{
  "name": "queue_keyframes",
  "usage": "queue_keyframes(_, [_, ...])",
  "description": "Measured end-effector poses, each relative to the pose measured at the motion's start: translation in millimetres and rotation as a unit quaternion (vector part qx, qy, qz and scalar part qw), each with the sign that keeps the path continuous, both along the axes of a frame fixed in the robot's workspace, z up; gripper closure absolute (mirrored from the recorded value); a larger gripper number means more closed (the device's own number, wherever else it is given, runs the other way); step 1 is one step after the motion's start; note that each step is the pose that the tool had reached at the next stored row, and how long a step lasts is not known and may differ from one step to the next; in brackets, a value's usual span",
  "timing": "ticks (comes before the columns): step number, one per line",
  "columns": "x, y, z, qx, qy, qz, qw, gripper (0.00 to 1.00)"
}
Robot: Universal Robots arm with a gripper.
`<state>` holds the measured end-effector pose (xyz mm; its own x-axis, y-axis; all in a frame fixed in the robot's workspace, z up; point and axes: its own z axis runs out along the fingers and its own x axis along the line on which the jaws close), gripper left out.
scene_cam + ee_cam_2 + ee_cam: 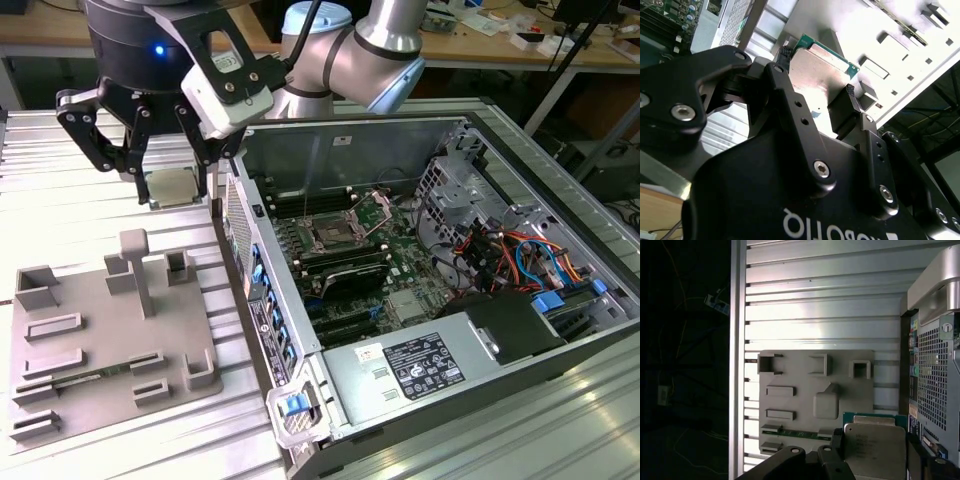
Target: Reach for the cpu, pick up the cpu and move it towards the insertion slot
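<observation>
My claw point(172, 195) pinches the cpu point(170, 183) by two edges, holding it above the table point(60, 200); the insertion slot point(330, 237) sits well apart.

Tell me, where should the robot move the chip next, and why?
Probably toward the exterior view's right, over the case wall: the pincer holds the cpu above the table, and the insertion slot lies beyond that wall.

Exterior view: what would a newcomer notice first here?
The black hand gripping the cpu above the slatted table, at the exterior view's upper left. Next, the open computer case on the exterior view's right, with the insertion slot inside.
</observation>
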<state>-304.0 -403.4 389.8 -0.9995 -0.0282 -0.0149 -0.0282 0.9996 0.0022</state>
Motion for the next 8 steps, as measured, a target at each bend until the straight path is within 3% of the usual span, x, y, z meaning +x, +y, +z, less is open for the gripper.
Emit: queue_keyframes(8, [2.6,0.0,-0.2,0.0,-0.0015,0.0,1.0,0.45])
